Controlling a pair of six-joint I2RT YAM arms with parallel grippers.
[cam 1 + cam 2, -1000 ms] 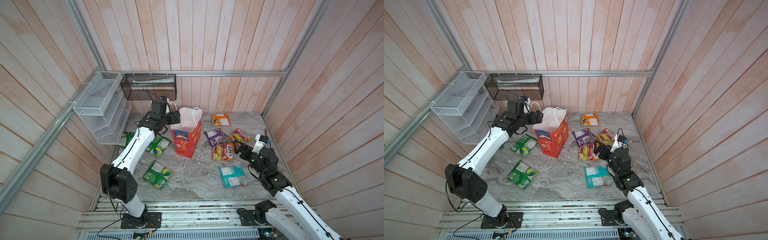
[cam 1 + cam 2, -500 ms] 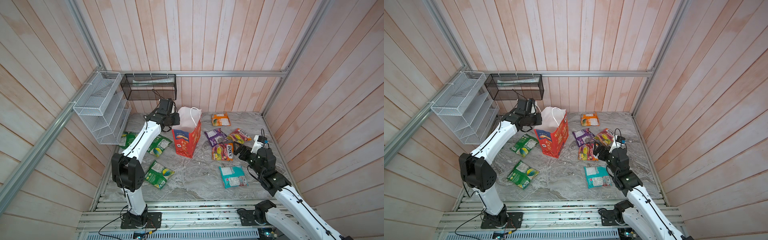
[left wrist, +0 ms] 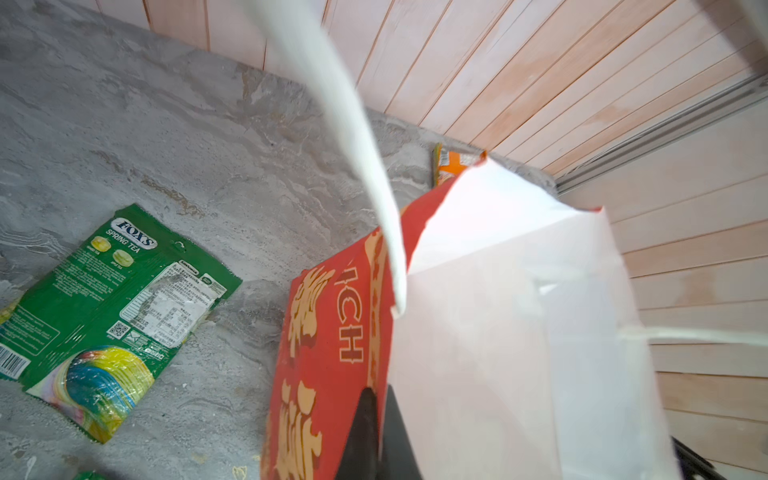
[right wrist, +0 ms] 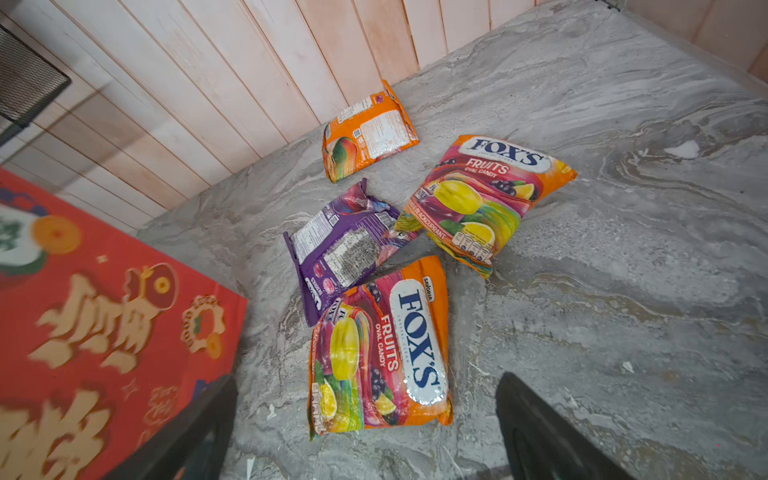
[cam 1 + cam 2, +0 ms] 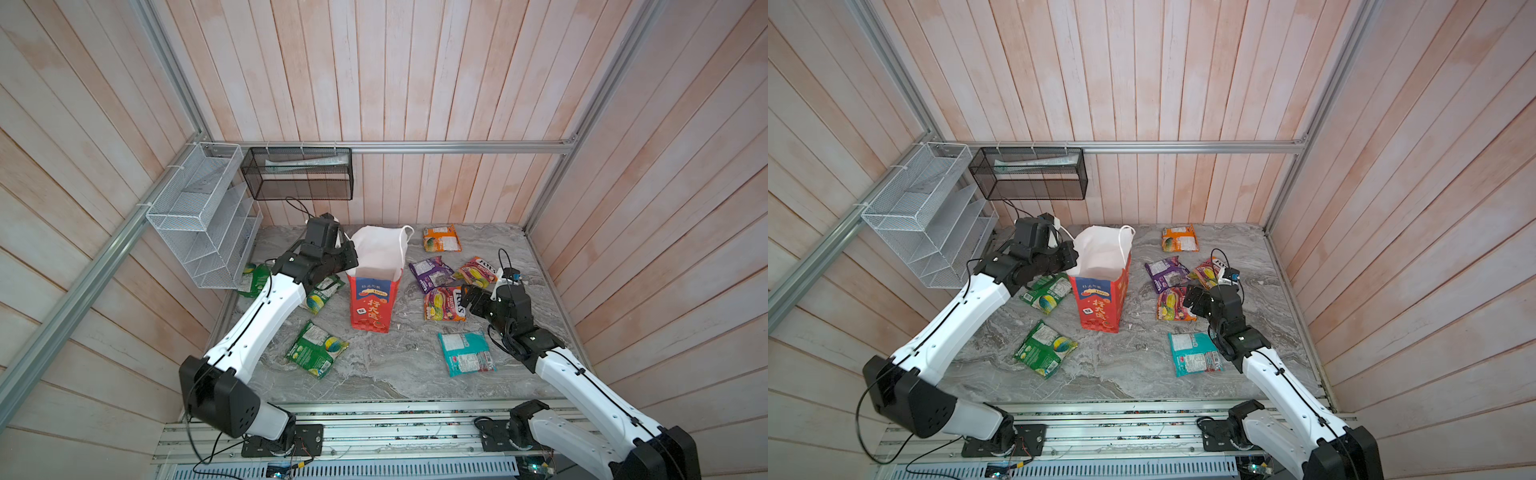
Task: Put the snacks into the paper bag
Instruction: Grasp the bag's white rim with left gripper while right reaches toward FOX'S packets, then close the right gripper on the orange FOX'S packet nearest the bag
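The red paper bag stands upright mid-table with its white-lined mouth open. My left gripper is shut on the bag's left rim, one finger on the red outside and one on the white inside. Right of the bag, my right gripper hangs open just over an orange-pink FOX'S packet. A second FOX'S packet, a purple one and an orange one lie beyond it. A teal packet and three green packets lie flat.
A white wire rack and a black mesh basket hang on the back left walls. Wooden walls close the marble table on three sides. Metal rails run along the front edge.
My left gripper has closed on the bag's rim, and its arm has swung its elbow forward. The right arm has lowered its gripper a little.
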